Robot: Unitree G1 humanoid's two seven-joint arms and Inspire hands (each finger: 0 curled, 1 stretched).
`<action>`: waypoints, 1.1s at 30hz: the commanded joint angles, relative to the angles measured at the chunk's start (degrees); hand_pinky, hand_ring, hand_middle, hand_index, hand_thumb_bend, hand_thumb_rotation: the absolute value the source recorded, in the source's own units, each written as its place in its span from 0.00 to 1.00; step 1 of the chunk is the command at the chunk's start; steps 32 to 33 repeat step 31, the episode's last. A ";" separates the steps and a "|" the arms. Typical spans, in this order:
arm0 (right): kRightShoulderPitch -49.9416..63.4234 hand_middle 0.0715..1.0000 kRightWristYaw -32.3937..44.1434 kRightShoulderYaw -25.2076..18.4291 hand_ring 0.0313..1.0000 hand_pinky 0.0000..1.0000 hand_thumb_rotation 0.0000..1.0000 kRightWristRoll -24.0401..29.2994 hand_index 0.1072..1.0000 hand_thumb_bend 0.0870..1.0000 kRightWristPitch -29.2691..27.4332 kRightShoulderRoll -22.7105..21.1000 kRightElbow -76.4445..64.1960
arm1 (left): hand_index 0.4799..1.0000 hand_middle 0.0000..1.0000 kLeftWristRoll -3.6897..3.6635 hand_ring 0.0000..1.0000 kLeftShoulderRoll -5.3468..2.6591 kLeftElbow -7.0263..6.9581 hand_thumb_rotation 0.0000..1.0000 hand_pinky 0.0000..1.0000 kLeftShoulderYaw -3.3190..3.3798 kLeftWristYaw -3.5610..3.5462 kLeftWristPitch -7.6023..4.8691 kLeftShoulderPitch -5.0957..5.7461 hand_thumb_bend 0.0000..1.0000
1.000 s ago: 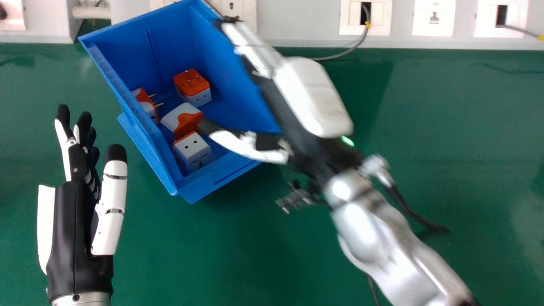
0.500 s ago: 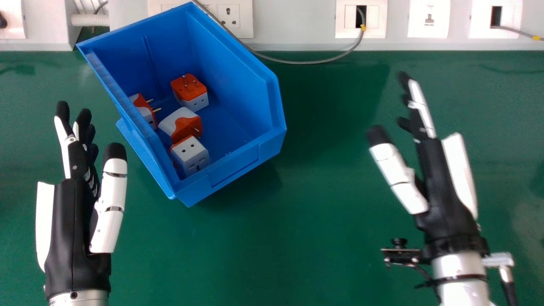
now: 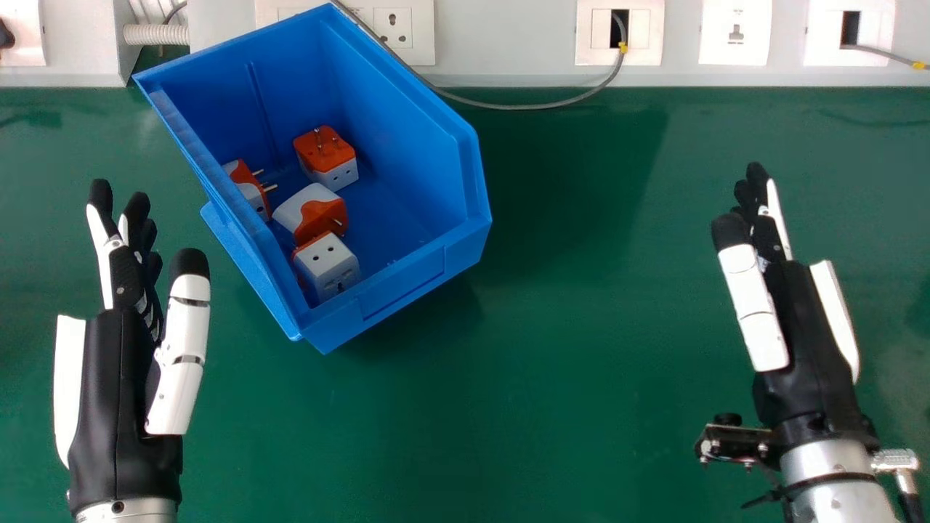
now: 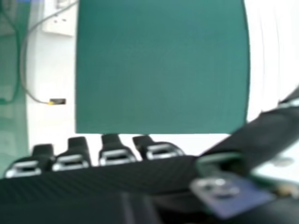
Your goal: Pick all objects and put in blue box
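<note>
Blue plastic box (image 3: 403,290) holding 4 orange-white plug adapters (image 3: 330,267); L hand (image 3: 116,392) + R hand (image 3: 803,338) hanging straight-fingered, empty. Placing prob. wrapping up; next move calling for rest pose.

Green desk (image 3: 552,327), w/ white wall panel (image 3: 508,73) along its far edge. On the panel, L to R: plate w/ black plug (image 3: 6,35) at far L; ribbed hose (image 3: 156,34) w/ thin dark wire (image 3: 174,10) beside it; socket plate (image 3: 414,29); switch plate (image 3: 639,54) w/ dark slot (image 3: 620,29); single socket (image 3: 735,33); end plate (image 3: 821,33), also slotted. Grey cable (image 3: 538,107) loops from the switch plate's slot onto desk, then up in front of socket plate; yellow tag (image 3: 623,47) nr slot. 2nd cable (image 3: 879,51) exits end plate, w/ yellow band (image 3: 919,65). Rt. hand view: lg. green panel (image 4: 163,65) btwn white surfaces.
</note>
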 commanded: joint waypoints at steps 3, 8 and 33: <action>-0.70 1.00 1.78 -1.53 1.00 1.00 1.00 3.53 1.00 0.40 -0.36 1.31 -2.58 | 1.00 1.00 -0.01 1.00 0.21 -1.35 0.85 1.00 0.68 0.46 0.51 0.17 0.29; 0.29 1.00 3.16 -1.98 1.00 1.00 1.00 4.67 1.00 0.39 -1.20 2.37 -2.61 | 1.00 1.00 0.50 1.00 0.27 -1.04 0.86 1.00 0.85 0.68 0.55 0.35 0.29; 5.11 1.00 3.23 -1.03 1.00 1.00 1.00 3.67 1.00 0.43 -5.42 7.95 -1.84 | 1.00 1.00 -1.14 1.00 1.24 2.38 0.88 1.00 0.94 -1.96 -3.47 2.19 0.32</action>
